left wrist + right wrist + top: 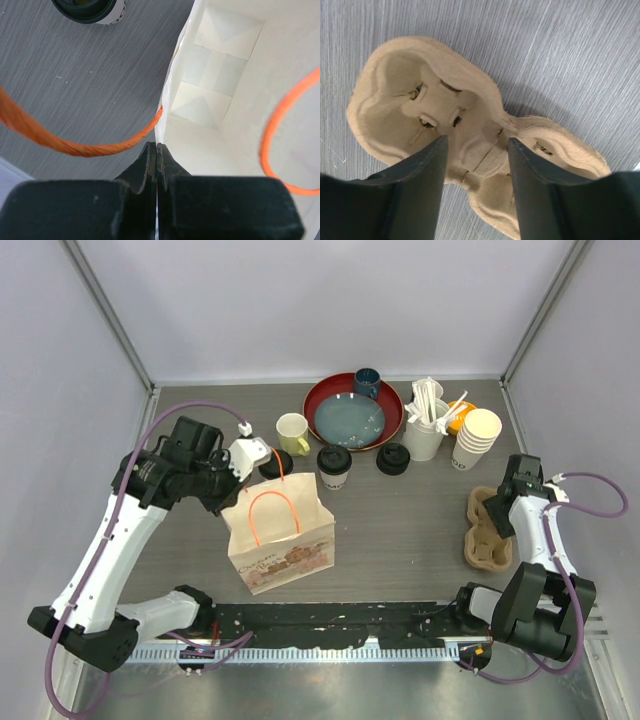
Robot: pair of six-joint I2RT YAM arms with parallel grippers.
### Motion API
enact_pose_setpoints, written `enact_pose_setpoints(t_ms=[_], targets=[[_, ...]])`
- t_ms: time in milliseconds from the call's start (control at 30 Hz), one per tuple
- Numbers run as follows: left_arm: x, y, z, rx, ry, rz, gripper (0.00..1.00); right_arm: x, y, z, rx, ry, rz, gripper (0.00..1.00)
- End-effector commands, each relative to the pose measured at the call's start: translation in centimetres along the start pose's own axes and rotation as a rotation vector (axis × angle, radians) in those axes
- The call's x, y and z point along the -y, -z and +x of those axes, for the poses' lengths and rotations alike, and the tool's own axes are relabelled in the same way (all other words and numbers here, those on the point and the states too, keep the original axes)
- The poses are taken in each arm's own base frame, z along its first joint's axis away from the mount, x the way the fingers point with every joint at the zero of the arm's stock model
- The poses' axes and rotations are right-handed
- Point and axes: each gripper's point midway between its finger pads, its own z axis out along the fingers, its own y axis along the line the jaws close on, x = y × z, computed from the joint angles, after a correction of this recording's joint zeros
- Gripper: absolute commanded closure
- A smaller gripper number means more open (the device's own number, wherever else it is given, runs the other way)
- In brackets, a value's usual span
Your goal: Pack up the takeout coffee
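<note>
Top external view, grey wood-grain bench [400, 540], pale lavender wall panels [300, 300] around it, left hand [262, 464] pinched closed on paper bag [285, 540] rim, right hand [500, 510] open astride pulp cup carrier [487, 540], two black-lidded takeout coffee cups [334, 470] upright between bag and red plate [310, 410], second cup [393, 459] rightward.

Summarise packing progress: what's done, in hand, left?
Done: the paper bag stands open, with the left end effector shut on its rim. In hand: the right end effector is open astride the empty cup carrier. Left: one lidded cup and the other lidded cup stand unpacked behind the bag, whose inside shows empty.
</note>
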Motion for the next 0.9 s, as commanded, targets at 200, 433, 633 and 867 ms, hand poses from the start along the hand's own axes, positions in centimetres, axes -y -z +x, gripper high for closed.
enact_pose_setpoints(t_ms=[200, 433, 633, 867], targets=[[0.3, 1.3, -0.3, 0.026, -0.032, -0.029, 1.0, 0.7, -1.1, 2.4, -0.075, -0.044, 0.019, 0.46], [0.3, 1.0, -0.1, 0.006, -0.053, -0.038, 1.0, -0.3, -1.7, 4.1, -0.166, -0.03, -0.021, 0.33], [0.3, 1.2, 0.0, 0.0, -0.063, -0.044, 1.0, -0.5, -1.7, 4.9, -0.216, -0.018, -0.027, 0.37], [0.3, 1.1, 0.2, -0.021, -0.072, -0.049, 1.0, -0.8, 1.3, 3.1, -0.202, 0.018, -0.032, 0.21]])
